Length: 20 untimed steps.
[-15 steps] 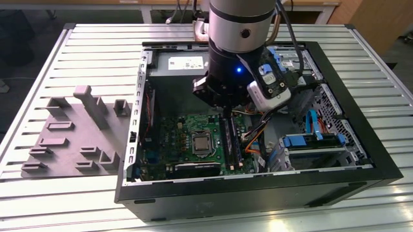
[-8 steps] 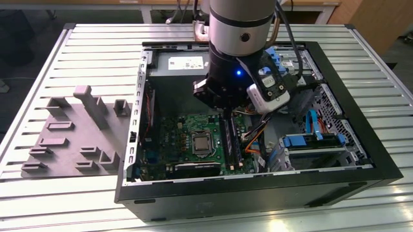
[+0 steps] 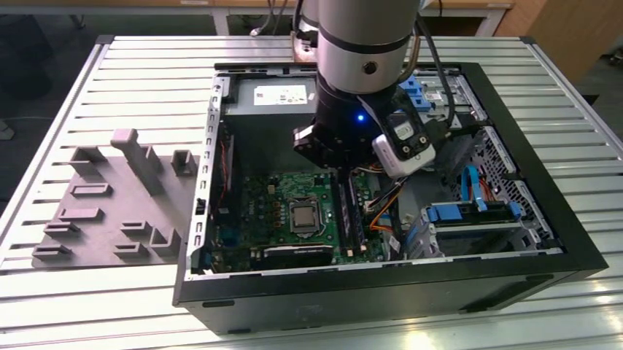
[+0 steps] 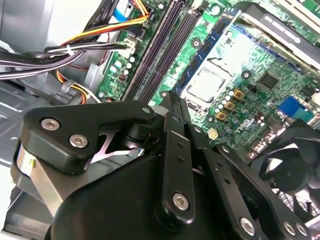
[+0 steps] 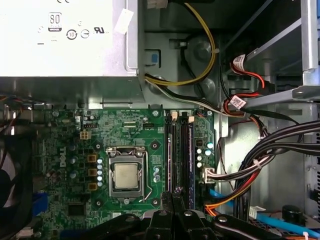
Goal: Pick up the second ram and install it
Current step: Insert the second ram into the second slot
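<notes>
My gripper [image 5: 175, 196] hangs low inside the open computer case, its fingers shut on a thin ram stick. In the second wrist view the gripper [image 4: 167, 98] tapers to a closed tip over the green motherboard [image 4: 250, 65]. The black memory slots [image 4: 155, 50] run away from that tip. Above the slots, held in my fingertips, is the second ram [image 5: 170, 160], a long thin stick on edge. A dark bluish stick [image 5: 191, 155] fills one slot. In the exterior view the ram [image 3: 343, 211] lies just below the arm's wrist.
The CPU socket [image 5: 125, 177] lies beside the slots. Cable bundles [image 5: 260, 165] crowd the other side, near the drive bays [image 3: 467, 215]. The power supply [image 5: 65, 40] sits at the case's far end. A grey fixture block [image 3: 117, 197] rests on the slatted table at the exterior view's left.
</notes>
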{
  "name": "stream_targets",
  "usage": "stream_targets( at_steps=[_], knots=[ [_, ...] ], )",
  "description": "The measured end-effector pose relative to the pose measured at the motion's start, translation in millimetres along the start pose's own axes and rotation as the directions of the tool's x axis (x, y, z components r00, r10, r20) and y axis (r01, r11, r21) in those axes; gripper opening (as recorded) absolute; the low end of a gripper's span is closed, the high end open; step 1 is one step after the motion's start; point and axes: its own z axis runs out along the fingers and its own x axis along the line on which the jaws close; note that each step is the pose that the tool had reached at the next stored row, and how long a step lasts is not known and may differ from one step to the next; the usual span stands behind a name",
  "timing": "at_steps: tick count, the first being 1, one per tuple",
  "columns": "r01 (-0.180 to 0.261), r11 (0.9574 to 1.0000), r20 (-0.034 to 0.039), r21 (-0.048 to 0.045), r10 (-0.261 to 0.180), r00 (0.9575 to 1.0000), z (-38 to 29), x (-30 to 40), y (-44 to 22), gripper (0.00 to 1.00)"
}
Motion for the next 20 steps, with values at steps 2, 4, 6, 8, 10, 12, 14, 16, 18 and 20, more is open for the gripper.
stream_targets(
  at_steps=[2,4,6,8,10,12,14,16,18,20],
  knots=[
    [0.000,1.0000,-0.0001,0.0002,0.000,1.0000,0.7,-0.5,0.0,0.11],
    [0.000,1.0000,0.0000,0.0000,0.000,1.0000,1.7,-0.6,0.0,0.11],
    [0.000,1.0000,0.0000,0.0000,0.000,1.0000,2.7,-0.7,-0.1,0.11],
    [0.000,1.0000,0.0000,-0.0001,0.000,1.0000,4.0,-0.9,-0.1,0.11],
    [0.000,1.0000,0.0000,-0.0001,0.000,1.0000,5.5,-0.8,-0.1,0.11],
    [0.000,1.0000,0.0000,-0.0001,0.000,1.0000,7.5,-0.7,-0.2,0.11],
    [0.000,1.0000,0.0000,-0.0001,0.000,1.0000,9.4,-0.7,-0.3,0.11],
    [0.000,1.0000,0.0000,-0.0001,0.000,1.0000,10.9,-0.6,-0.3,0.11],
    [0.000,1.0000,0.0000,-0.0001,0.000,1.0000,12.6,-0.6,-0.3,0.11],
    [0.000,1.0000,0.0000,-0.0001,0.000,1.0000,14.6,-0.5,-0.4,0.11]
  ],
)
